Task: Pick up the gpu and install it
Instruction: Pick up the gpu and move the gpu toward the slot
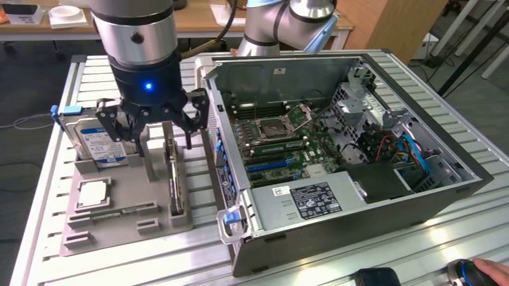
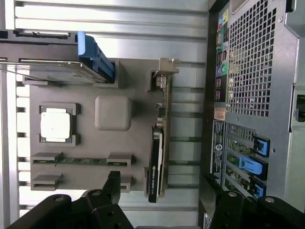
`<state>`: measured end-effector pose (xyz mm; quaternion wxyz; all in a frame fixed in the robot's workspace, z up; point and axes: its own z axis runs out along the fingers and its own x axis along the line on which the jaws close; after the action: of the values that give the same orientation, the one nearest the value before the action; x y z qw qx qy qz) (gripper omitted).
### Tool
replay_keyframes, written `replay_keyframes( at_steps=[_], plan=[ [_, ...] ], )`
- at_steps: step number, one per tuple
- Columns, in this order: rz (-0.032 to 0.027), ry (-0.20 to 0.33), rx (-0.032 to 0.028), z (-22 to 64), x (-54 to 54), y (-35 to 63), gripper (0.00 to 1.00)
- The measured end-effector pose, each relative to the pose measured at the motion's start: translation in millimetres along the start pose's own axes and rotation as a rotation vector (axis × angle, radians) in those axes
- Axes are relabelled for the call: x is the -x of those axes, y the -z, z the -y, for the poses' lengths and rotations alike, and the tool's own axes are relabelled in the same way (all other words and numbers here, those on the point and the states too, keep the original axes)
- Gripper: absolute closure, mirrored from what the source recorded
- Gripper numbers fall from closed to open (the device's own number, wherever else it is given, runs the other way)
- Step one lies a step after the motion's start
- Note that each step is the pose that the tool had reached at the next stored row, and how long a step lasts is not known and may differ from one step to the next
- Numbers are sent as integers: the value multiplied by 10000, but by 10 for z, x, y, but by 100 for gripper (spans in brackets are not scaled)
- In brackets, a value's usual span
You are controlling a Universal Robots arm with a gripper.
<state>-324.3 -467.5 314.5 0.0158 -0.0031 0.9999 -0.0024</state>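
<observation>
The gpu (image 1: 174,174) stands on its long edge in a slot of the grey holder tray (image 1: 95,229), to the exterior view's left of the open computer case (image 1: 350,196). In the wrist view the gpu (image 2: 158,143) shows its black edge and its silver bracket at one end. My gripper (image 1: 163,132) hangs just above the card's far end, open, with one finger on each side of the card's line. In the wrist view the gripper (image 2: 159,188) has its two dark fingers (image 2: 112,183) spread wide with nothing between them.
A hard drive (image 1: 101,143) with a blue-white label stands at the tray's far left. A processor (image 1: 93,193) and a memory stick (image 1: 119,210) lie in the tray. The case's motherboard (image 1: 278,137) is exposed. A person's hand (image 1: 487,271) rests at the near right corner.
</observation>
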Motion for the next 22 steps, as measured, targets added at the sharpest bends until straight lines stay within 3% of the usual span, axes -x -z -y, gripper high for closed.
replay_keyframes(
  at_steps=[13,22],
  plan=[
    [72,6,-190,-2,-5,-200,24],
    [82,7,-248,-22,12,-285,24]
  ],
)
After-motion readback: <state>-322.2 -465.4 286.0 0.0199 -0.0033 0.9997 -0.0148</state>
